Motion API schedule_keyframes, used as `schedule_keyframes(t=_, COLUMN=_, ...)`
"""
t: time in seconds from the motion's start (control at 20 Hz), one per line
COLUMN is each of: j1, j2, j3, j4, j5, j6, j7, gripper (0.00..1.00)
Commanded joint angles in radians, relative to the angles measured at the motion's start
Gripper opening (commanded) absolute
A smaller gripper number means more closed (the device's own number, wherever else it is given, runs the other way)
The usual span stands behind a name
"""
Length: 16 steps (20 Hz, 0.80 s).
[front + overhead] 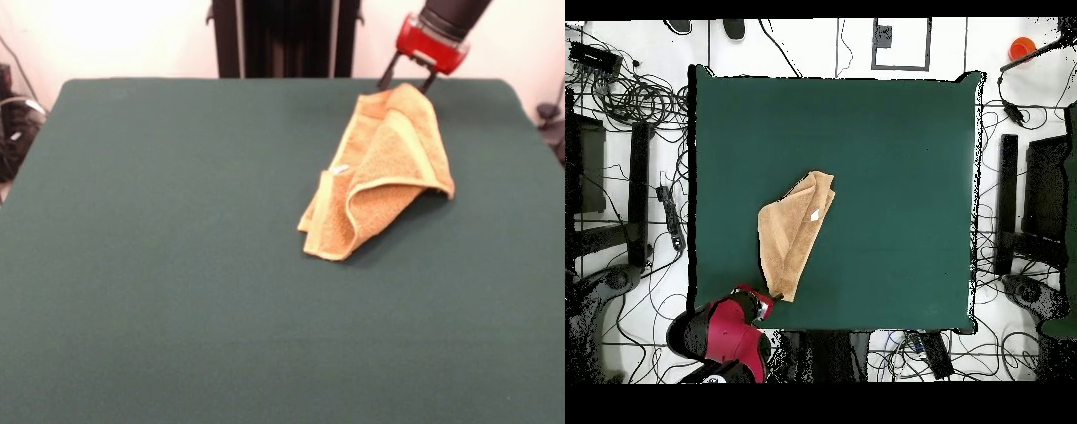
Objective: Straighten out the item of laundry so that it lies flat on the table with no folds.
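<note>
The orange-tan towel (388,168) lies folded and crumpled on the right far part of the dark green table (177,265). Its paler border bands curl over at the near end, and a tiny white tag shows near its middle. The far corner of the towel rises to my gripper (408,81), whose two dark fingers stand on either side of that corner under the red wrist, open around it. In the overhead view the towel (797,235) runs as a long folded strip from mid-table down to the gripper (770,297) at the table's bottom edge.
The robot's black pedestal (287,35) stands behind the table's far edge. Cables and equipment (635,100) lie on the floor all around the table. An orange object (1022,46) sits on the floor at the upper right.
</note>
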<state>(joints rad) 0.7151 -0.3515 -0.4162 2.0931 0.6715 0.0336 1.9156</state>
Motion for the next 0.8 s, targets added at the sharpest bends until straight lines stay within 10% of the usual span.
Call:
schedule_keyframes(t=0.05, j1=-0.028, j2=0.022, j3=0.084, j4=-0.018, j5=0.028, j6=0.046, j7=0.242, gripper=1.0)
schedule_keyframes(t=0.8, j1=-0.402, j2=-0.055, j3=0.462, j4=0.09, j5=-0.124, j6=-0.11, j7=0.242, gripper=1.0)
